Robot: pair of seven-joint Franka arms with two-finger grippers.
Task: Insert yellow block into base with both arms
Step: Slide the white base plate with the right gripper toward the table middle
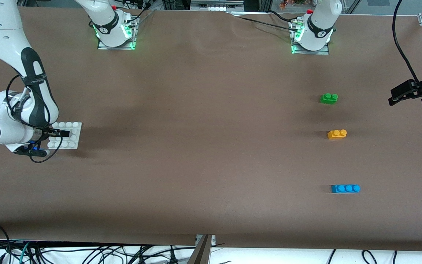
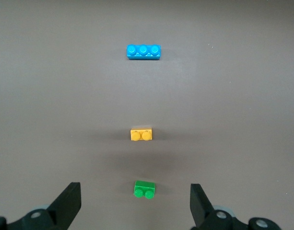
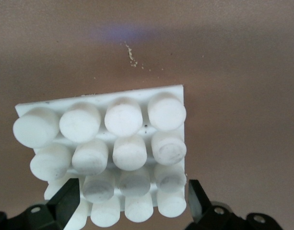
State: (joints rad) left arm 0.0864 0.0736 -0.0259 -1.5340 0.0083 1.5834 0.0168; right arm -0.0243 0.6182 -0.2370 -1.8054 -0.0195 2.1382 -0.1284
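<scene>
**Yellow block lies free; right claw straddles the base**

The yellow block [image 1: 337, 134] is a small orange-yellow brick with two round studs, lying on the brown counter [image 1: 203, 146] toward the left arm's end. A green brick [image 1: 329, 98] lies farther from the front camera, a blue three-stud brick [image 1: 345, 188] nearer; all three stand well apart, with open counter around them. No readable writing shows.

The left claw [image 2: 135, 203] hangs wide open and empty over the counter near the green brick.

The base [image 1: 72, 135], a white studded plate, lies at the right arm's end. The right claw [image 3: 132, 201] stands open around its edge, fingers [image 3: 70, 199] flanking the studs.
</scene>
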